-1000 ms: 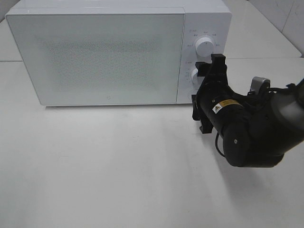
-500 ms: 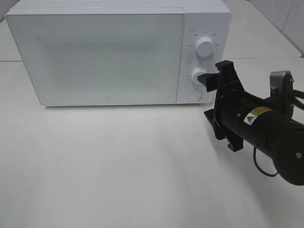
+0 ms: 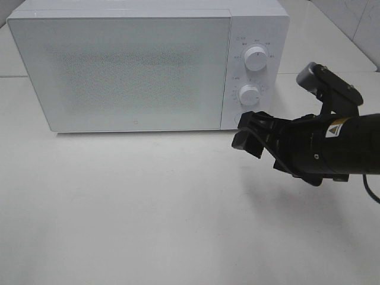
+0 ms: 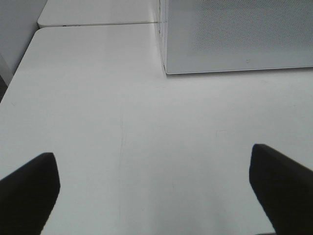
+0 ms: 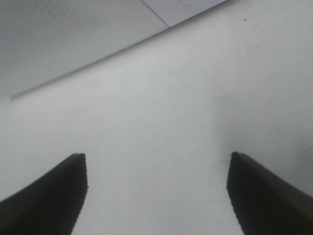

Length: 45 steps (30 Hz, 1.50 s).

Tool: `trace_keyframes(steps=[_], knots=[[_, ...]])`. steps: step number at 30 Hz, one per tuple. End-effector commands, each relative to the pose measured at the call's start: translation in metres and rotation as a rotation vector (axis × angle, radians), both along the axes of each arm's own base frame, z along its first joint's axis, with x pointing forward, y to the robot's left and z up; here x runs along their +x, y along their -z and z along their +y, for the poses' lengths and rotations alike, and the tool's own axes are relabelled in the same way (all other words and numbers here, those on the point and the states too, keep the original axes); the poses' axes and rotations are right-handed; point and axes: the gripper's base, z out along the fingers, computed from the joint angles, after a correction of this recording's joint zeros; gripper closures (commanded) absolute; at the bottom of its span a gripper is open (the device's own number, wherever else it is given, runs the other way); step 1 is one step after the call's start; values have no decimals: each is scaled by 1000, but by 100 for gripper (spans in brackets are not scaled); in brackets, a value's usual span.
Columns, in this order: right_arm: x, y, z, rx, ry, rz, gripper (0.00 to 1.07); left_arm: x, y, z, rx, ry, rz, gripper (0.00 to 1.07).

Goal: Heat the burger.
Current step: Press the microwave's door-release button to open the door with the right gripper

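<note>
Jaws of the right gripper (image 3: pixel 248 132) stand spread, with nothing between them. Just ahead of it is the closed microwave (image 3: pixel 124 71), whose lower knob (image 3: pixel 249 94) is a little above. The left gripper (image 4: pixel 152 154) is spread too, empty, over the white table (image 4: pixel 98 98). The burger shows in no view, so I cannot tell where it is.

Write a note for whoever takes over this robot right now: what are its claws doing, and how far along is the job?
Left gripper: open, empty, above the table.
Right gripper: open, empty, low in front of the microwave, on its knob side.
Burger: not in view; the door is shut and frosted.
Done: door closed; more cannot be told.
Left: probably confirm the burger is inside and the knobs are set.
</note>
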Motion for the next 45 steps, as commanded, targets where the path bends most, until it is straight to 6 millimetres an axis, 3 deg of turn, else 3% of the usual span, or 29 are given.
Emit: trace_keyframes(steps=[1,7,13,17,26,28,29,31,36,38,45], knots=[[0,-13,-4,-197,-263,76,32,-3,0,0,-4,-8,-30,6],[-5,-30,-9,-411,-500,214,32,-3,0,0,-4,-8,-30,6],[-18,-58,-27,-606,-598,351,32,-3,0,0,-4,-8,-30,6],[-30,-72,-35,-631,-615,365,32,-3,0,0,-4,-8,-30,6],[-77,-118,-56,-577,-602,237,32,-3,0,0,-4,-8,-30,6],[-98,-133,-68,-556,-580,124,32,-3,0,0,-4,-8,-30,6],[-98,-133,-68,-556,-580,124,32,-3,0,0,-4,-8,-30,6],[-124,-147,-81,-527,-546,-10,32,-3,0,0,-4,-8,-30,6],[-153,-148,-97,-500,-509,-122,32,-3,0,0,-4,-8,-30,6],[-177,-138,-113,-486,-398,-191,32,-3,0,0,-4,-8,-30,6],[-207,-123,-126,-478,-236,-293,32,-3,0,0,-4,-8,-30,6]])
